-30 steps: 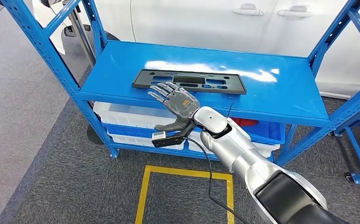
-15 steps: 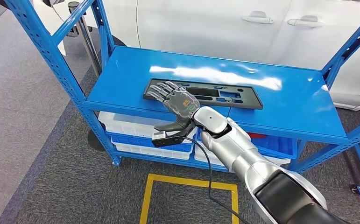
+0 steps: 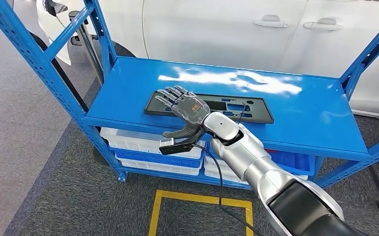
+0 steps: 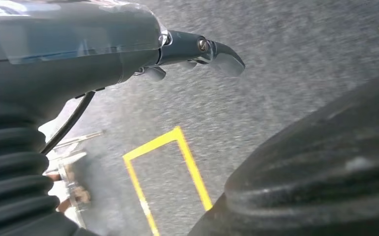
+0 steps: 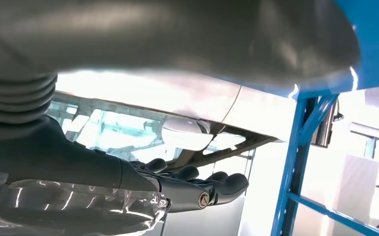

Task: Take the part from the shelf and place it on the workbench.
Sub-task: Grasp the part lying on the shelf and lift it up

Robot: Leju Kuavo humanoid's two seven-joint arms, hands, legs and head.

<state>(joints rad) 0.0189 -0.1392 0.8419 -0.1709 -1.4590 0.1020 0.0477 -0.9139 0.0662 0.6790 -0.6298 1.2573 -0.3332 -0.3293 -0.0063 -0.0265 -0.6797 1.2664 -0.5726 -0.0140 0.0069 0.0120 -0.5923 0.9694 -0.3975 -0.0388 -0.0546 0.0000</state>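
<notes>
The fingers of the right hand were spread and released, grasping nothing, reaching over the near left end of the flat black rectangular plastic part with cut-out slots. That part lay flat on the top of the blue metal shelf. White plastic bins sat on the level below. The left hand hung over grey carpet; its fingers lay open and released, holding nothing.
</notes>
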